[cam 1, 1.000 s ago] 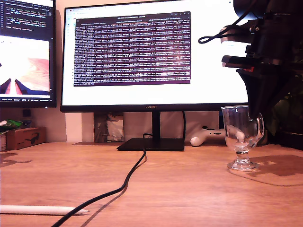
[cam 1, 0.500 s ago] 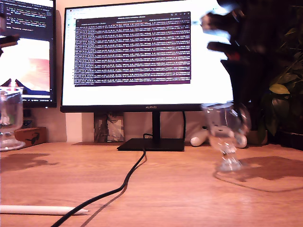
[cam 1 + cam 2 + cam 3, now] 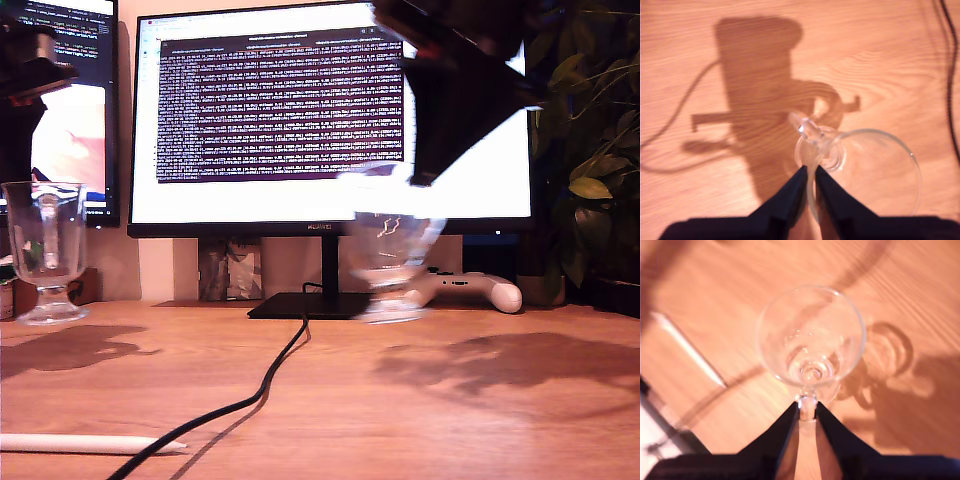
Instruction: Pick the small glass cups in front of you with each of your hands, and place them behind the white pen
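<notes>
The wooden counter (image 3: 450, 420) is running back to a lit monitor (image 3: 300, 120), and both cups are now converging over it. Earlier only the first cup (image 3: 390, 245) was showing, standing at the exterior view's right. It is now travelling toward the middle, blurred and tilted, with my first end effector (image 3: 810, 170) clenched on its rim. The second cup (image 3: 45, 240) is coming in at the exterior view's left, upright, my second end effector (image 3: 807, 407) pinching its handle; whether its foot is touching down I cannot tell. The pen (image 3: 90, 442) is lying unmoved at the near edge, so the carry looks well along, with setting down and release remaining. Bare wood is lying open between the cups, but the cable (image 3: 270, 380) is crossing it, and the monitor stand (image 3: 320, 305) and controller (image 3: 470, 290) are crowding the back.
</notes>
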### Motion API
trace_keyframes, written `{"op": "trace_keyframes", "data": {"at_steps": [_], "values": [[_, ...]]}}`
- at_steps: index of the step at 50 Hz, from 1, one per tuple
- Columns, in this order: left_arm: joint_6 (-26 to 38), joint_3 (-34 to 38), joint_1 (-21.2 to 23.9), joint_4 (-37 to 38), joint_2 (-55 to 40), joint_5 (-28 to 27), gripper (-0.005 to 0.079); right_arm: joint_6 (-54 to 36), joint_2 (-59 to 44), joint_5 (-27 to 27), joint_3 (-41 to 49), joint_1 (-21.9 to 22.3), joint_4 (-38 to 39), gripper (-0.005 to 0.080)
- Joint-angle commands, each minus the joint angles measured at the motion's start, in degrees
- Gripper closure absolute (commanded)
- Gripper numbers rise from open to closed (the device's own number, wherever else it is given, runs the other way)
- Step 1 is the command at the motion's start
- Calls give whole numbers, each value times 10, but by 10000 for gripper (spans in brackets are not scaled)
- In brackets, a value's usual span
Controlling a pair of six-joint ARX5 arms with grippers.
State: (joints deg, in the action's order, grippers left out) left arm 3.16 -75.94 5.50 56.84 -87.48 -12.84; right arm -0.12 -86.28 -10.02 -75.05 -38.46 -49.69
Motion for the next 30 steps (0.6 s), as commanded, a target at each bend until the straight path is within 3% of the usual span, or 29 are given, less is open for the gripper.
{"op": "trace_keyframes", "data": {"at_steps": [1,30], "values": [[3,8,5,5,2,-12,766,-3,-1,-3,-9,-11,17,763],[3,141,22,-33,167,-24,766,2,-1,-5,-9,-31,70,763]]}}
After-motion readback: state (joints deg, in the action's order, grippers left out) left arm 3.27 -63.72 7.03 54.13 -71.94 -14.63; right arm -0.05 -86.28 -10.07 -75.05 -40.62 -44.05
